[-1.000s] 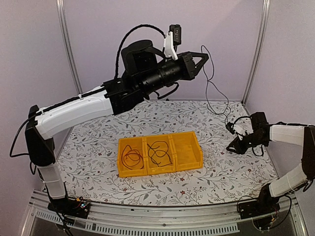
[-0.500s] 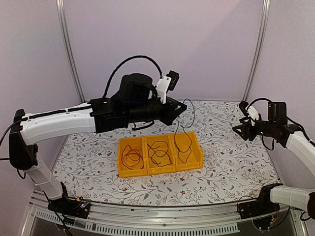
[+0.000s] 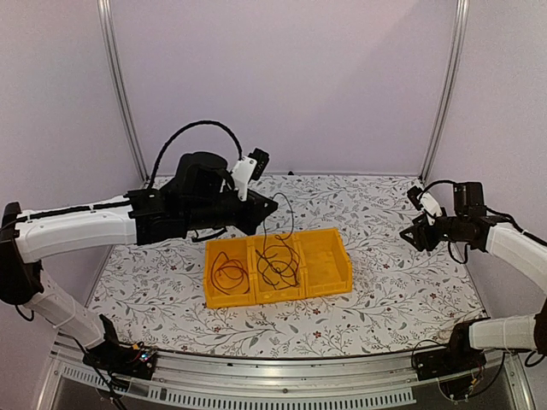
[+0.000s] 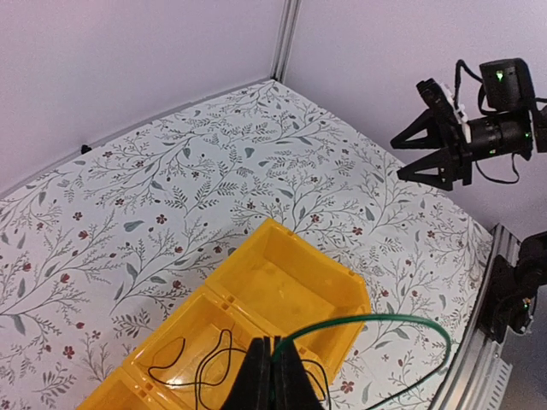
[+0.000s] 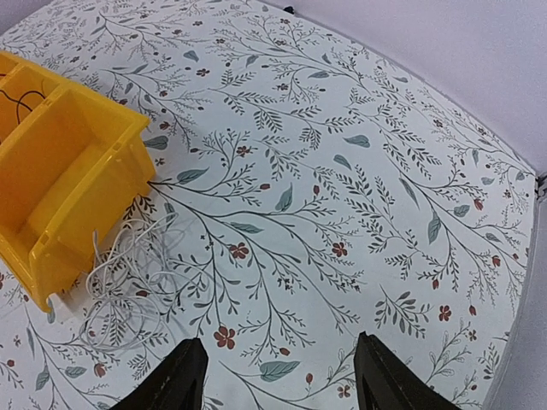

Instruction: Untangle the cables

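My left gripper [image 3: 272, 205] [image 4: 273, 366] is shut on a thin green cable [image 4: 402, 319] [image 3: 293, 220], which arcs out to the right and hangs down over the middle compartment of the yellow bin [image 3: 256, 299] [image 4: 320, 252]. A thin black cable [image 3: 278, 266] [image 4: 192, 369] lies in the middle compartment. A dark reddish cable [image 3: 229, 275] lies in the left compartment, and the right compartment is bare. A white cable [image 5: 128, 286] lies in a loose pile on the table against the bin's right end [image 5: 68, 179]. My right gripper [image 3: 414, 237] [image 5: 282, 384] is open and empty above the table to the right of the bin.
The floral table cover ends at metal frame posts [image 3: 446, 85] and purple walls at the back and sides. The right arm [image 4: 479, 137] shows in the left wrist view beyond the bin. A rail [image 3: 273, 384] runs along the near edge.
The green cable no longer runs to the right gripper, which has risen off the table. My left gripper has come down and left with the cable, from high at the back to over the bin's middle compartment.
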Robot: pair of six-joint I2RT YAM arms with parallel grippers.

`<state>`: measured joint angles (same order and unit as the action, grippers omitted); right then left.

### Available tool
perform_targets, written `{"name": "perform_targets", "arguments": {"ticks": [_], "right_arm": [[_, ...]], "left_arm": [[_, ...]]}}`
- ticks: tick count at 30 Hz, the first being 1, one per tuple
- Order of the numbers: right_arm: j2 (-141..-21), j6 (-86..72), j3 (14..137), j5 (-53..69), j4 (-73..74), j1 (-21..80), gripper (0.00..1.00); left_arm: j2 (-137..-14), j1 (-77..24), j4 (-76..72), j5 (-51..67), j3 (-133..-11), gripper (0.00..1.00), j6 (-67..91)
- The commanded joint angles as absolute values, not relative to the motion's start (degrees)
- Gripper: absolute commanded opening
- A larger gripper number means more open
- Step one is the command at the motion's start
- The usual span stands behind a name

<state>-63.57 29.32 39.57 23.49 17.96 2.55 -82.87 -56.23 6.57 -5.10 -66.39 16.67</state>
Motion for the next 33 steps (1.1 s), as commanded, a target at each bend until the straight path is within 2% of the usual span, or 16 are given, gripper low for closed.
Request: {"name": "perform_targets", "arguments": {"ticks": [1, 10, 19, 30, 33], "right_arm": [[-63.9, 29.5, 39.0, 20.7, 15.9, 2.4, 0.63], [-65.3, 30.0, 38.9, 20.5, 15.9, 2.4, 0.64], [-65.4, 30.7, 39.0, 21.4, 16.4, 2.4, 0.64], [-65.7, 31.2, 39.1, 22.1, 17.0, 2.4, 0.64], [-66.1, 31.2, 39.3, 22.4, 17.3, 2.4, 0.64]], "left_arm": [[-81.3, -51.7, 4.0, -3.9, -63.2, 0.00, 15.2], [-87.6, -49.2, -2.1, -0.5, -60.0, 0.00, 16.7], [-94.1, -49.3, -1.8, 4.6, -59.5, 0.00, 21.7], [-98.1, -49.3, 4.0, -4.4, -59.8, 0.00, 23.3], [-100.1, -49.3, 4.1, -4.5, -61.3, 0.04, 22.7]]}}
